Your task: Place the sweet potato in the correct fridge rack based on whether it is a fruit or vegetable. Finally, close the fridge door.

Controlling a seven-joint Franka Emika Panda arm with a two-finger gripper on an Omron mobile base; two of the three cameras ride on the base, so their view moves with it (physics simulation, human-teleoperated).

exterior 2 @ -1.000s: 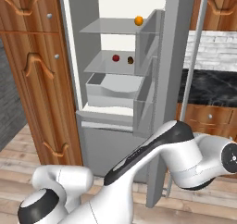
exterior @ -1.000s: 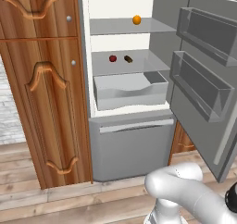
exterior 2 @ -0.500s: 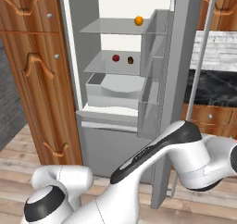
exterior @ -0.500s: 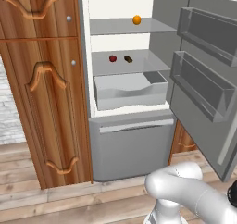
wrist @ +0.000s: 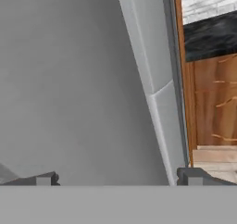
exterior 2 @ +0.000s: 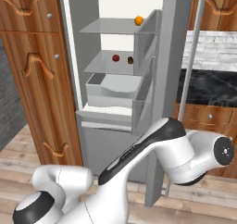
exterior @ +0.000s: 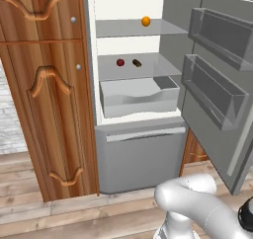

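Left base view: the sweet potato (exterior: 137, 62) lies on the fridge rack (exterior: 148, 65), just beside a red ball (exterior: 120, 62). Right base view: the fridge door (exterior 2: 169, 56) stands open. Hand view: the gripper (wrist: 118, 177) is spread wide against the door's flat face. Placing looks done; next comes pushing the door closed.

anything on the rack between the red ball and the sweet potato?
No. In the left base view the red ball and sweet potato lie apart on the fridge rack, with bare glass between them. The right base view agrees.
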